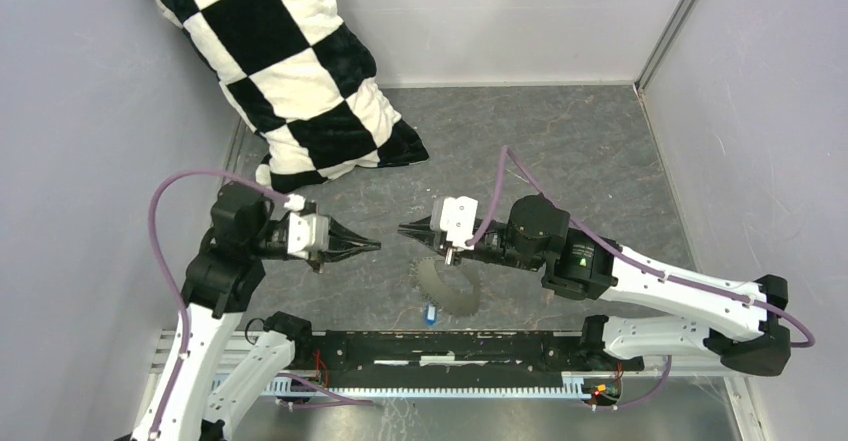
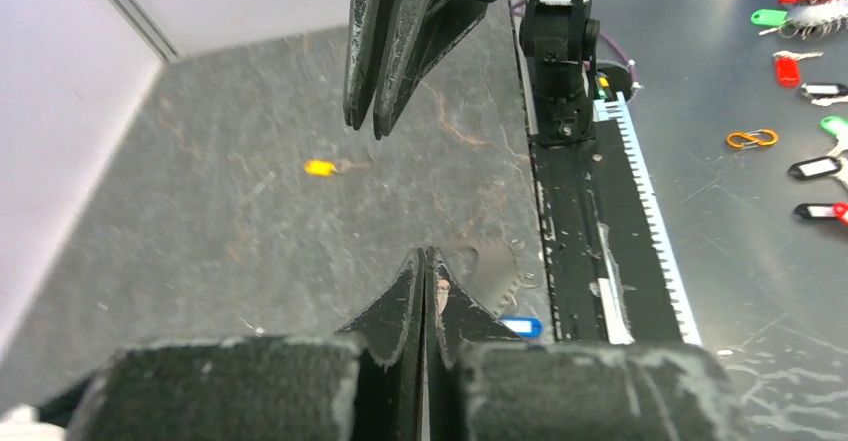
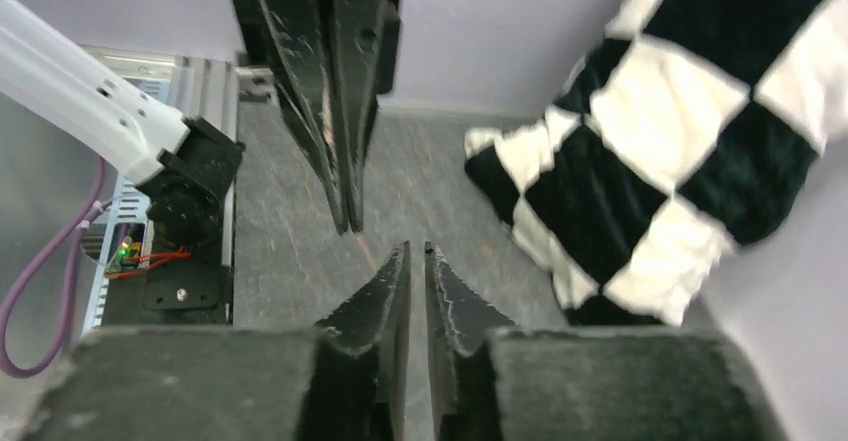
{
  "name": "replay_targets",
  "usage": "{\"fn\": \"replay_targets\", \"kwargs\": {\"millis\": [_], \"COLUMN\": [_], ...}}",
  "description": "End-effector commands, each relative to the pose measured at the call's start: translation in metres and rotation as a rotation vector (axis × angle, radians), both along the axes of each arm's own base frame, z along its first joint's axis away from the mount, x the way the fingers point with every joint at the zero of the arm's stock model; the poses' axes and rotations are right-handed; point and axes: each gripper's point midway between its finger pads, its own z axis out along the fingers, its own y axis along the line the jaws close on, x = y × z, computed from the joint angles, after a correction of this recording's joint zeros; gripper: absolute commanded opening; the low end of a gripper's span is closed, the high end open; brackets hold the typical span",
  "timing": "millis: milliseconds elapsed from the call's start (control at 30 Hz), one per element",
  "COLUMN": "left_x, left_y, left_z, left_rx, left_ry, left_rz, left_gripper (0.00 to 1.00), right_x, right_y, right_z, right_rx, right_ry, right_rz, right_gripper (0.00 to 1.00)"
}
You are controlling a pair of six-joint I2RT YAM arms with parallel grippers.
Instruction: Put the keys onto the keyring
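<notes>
The keyring (image 1: pixel 448 286), a tan-grey oval with a beaded edge, lies flat on the grey floor below my right gripper; it also shows in the left wrist view (image 2: pixel 497 264). The blue key (image 1: pixel 431 312) lies just beside its near edge, touching or almost touching, and shows in the left wrist view (image 2: pixel 522 327) too. The yellow-orange key (image 2: pixel 320 167) lies alone on the floor farther off; I cannot make it out in the top view. My left gripper (image 1: pixel 375 246) (image 2: pixel 425 253) is shut and empty. My right gripper (image 1: pixel 403 228) (image 3: pixel 416 248) faces it tip to tip, empty, jaws a thin slit apart.
A black-and-white checkered pillow (image 1: pixel 290 61) (image 3: pixel 660 151) leans in the back left corner. A black rail (image 1: pixel 450 346) (image 2: pixel 570 221) runs along the near edge. Grey walls close in the left, back and right. Coloured key tags (image 2: pixel 815 171) lie beyond the rail.
</notes>
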Motion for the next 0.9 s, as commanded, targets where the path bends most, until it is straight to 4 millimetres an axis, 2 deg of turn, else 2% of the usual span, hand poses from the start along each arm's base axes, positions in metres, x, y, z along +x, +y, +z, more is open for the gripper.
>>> {"fn": "replay_targets", "kwargs": {"millis": [0,33,133,233,333,400,500,567,667,767,867], "left_x": [0.015,0.019,0.034,0.043,0.044,0.043,0.041,0.040,0.037,0.035,0.031], "left_y": [0.000,0.000,0.001,0.001,-0.002,-0.002,-0.002,-0.001,-0.001,0.000,0.001], "left_z": [-0.030,-0.033,-0.040,-0.048,-0.049,-0.051,-0.054,-0.055,-0.056,-0.058,-0.060], "left_rx": [0.062,0.071,0.102,0.143,0.144,0.142,0.145,0.146,0.145,0.147,0.152], "left_ry": [0.194,0.179,0.130,0.112,0.120,0.110,0.108,0.111,0.110,0.099,0.091], "left_rz": [0.069,0.075,0.101,0.088,0.062,0.051,0.049,0.049,0.046,0.042,0.037], "left_gripper": [0.02,0.02,0.02,0.03,0.04,0.04,0.05,0.05,0.05,0.05,0.05], "right_x": [0.037,0.047,0.054,0.038,0.024,0.014,0.001,-0.004,-0.010,-0.014,-0.016], "right_y": [-0.027,-0.038,-0.068,-0.094,-0.125,-0.135,-0.140,-0.141,-0.131,-0.126,-0.125], "right_z": [-0.047,-0.067,-0.142,-0.218,-0.272,-0.290,-0.304,-0.310,-0.309,-0.316,-0.323], "right_rx": [-0.053,-0.086,-0.197,-0.319,-0.404,-0.393,-0.357,-0.338,-0.313,-0.355,-0.381], "right_ry": [0.128,0.172,0.314,0.472,0.589,0.655,0.729,0.767,0.831,0.892,0.937], "right_rz": [-0.203,-0.261,-0.386,-0.438,-0.519,-0.527,-0.509,-0.503,-0.474,-0.483,-0.505], "right_gripper": [0.21,0.30,0.41,0.53,0.56,0.57,0.57,0.58,0.59,0.60,0.57]}}
